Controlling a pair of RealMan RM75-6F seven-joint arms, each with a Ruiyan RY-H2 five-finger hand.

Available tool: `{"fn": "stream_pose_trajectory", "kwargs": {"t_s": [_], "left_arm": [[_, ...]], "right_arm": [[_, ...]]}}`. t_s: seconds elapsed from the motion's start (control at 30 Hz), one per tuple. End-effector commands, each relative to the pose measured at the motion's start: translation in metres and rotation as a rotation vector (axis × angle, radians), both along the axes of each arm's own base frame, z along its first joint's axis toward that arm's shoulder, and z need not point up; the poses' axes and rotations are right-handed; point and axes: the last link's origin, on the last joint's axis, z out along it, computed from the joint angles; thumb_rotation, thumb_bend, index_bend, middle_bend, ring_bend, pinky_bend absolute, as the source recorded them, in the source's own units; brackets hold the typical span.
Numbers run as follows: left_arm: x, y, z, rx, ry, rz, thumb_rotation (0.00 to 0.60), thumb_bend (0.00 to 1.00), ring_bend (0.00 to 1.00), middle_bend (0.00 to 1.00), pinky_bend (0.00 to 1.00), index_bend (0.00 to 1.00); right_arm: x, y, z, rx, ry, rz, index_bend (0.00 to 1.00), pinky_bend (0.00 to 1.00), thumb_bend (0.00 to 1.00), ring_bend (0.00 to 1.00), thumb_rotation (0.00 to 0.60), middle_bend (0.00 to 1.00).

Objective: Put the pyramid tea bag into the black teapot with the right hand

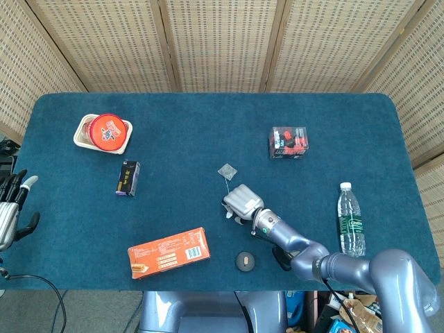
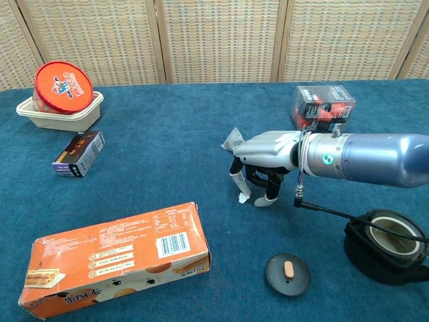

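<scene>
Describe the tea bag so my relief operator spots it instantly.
Start at the blue table and find its middle. The pyramid tea bag lies there, just beyond the right robot hand. It is the only small, pale, translucent pouch, trailing a thin string toward the hand.

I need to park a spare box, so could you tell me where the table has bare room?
Bare cloth lies between the purple box and tea bag, and along the far edge. Crowded: near edge around right hand, lid, teapot.

A staged robot test area, such as a lab, is suggested: a table (image 1: 208,125) covered in blue cloth is enclosed by woven folding screens (image 1: 215,41), unrelated packaged goods are scattered on it, and loose cables (image 1: 41,291) are seen by the floor.
</scene>
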Motion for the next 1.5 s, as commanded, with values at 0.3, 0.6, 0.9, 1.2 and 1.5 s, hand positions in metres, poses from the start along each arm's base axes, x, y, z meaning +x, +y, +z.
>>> {"fn": "stream_pose_trajectory", "kwargs": {"t_s": [0.3, 0.6, 0.9, 1.2, 1.5], "left_arm": [[-0.002, 0.0, 0.001, 0.0, -0.002, 0.004, 0.6, 0.44, 0.0, 0.0, 0.0, 0.09], [-0.004, 0.0, 0.001, -0.003, -0.002, 0.01, 0.6, 0.44, 0.0, 0.0, 0.0, 0.09], [-0.007, -0.001, 0.002, -0.007, -0.001, 0.02, 0.6, 0.44, 0.0, 0.0, 0.0, 0.09], [-0.009, -0.002, 0.001, -0.011, -0.001, 0.026, 0.6, 0.44, 0.0, 0.0, 0.0, 0.09], [-0.01, -0.002, 0.002, -0.013, 0.001, 0.03, 0.6, 0.44, 0.0, 0.0, 0.0, 0.09]], "right_arm": [[0.002, 0.0, -0.003, -0.006, -0.006, -0.002, 0.6, 1.0, 0.45, 0.92, 0.6, 0.87], [0.004, -0.002, -0.005, -0.016, -0.016, -0.005, 0.63, 1.0, 0.51, 0.92, 0.6, 0.87], [0.007, -0.002, -0.008, -0.02, -0.028, -0.009, 0.63, 1.0, 0.58, 0.92, 0.6, 0.87], [0.009, -0.003, -0.009, -0.022, -0.037, -0.012, 0.64, 1.0, 0.66, 0.92, 0.6, 0.87], [0.011, -0.003, -0.01, -0.025, -0.053, -0.013, 0.65, 1.0, 0.74, 0.92, 0.6, 0.87]]}}
